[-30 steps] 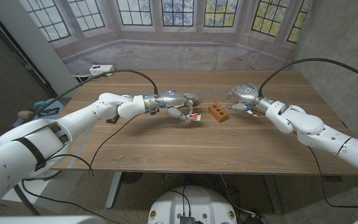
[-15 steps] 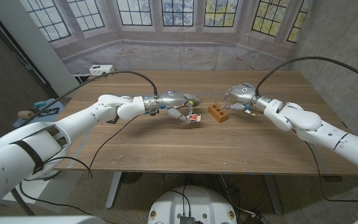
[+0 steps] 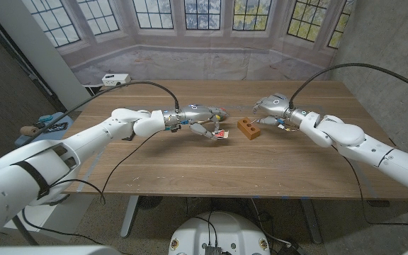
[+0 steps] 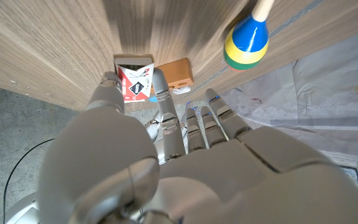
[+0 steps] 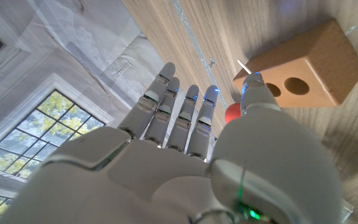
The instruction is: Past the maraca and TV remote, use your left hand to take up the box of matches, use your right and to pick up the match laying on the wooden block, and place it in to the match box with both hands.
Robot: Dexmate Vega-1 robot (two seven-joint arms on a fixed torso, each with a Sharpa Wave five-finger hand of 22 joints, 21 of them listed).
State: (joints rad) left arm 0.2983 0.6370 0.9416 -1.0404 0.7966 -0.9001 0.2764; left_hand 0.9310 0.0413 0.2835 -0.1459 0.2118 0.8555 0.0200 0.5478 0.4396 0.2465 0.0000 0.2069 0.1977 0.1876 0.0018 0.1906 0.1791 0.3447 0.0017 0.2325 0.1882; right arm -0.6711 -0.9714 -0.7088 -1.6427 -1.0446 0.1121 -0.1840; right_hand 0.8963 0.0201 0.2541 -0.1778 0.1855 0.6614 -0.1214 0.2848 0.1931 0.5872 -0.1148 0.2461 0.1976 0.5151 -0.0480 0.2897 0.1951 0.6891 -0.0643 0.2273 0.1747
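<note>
A wooden table (image 3: 211,166) stands before a backdrop (image 3: 190,32) printed with leaded windows, a small white box (image 3: 115,78) sits at the table's far left corner with a black cable (image 3: 112,164) trailing across the top, and grey floor (image 4: 17,118) shows beyond the table's edge.

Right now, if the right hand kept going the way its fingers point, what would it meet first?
Most likely the wooden block with the match on it, just ahead of the right hand; depth is uncertain.
</note>
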